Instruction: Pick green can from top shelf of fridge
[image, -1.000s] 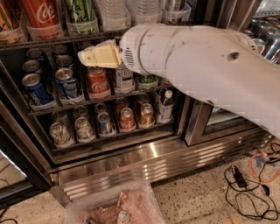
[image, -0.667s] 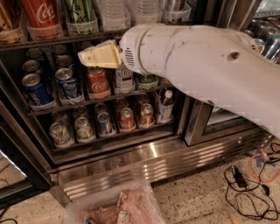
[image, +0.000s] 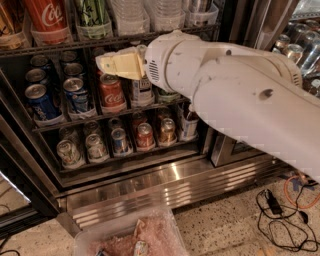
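Can, tall slim green with dark scrawled lettering (image: 93, 12), stands untouched in clear plastic tray on dark wire top shelf (image: 165, 34) of black-framed fridge (image: 150, 186). Cream gripper (image: 105, 63) hangs just below shelf rail, near can; grip state: cannot tell. Reach, grasp, lift-out all left.

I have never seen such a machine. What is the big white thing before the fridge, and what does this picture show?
The big white shape is a robot's arm, seen by the one camera from above. At its tip is the pale yellow hand, just below the top shelf of the fridge, in front of smaller cans on a lower rack. Nothing is seen in the hand. On the top shelf stand the green can it should take and, left of it, a red Coca-Cola can.
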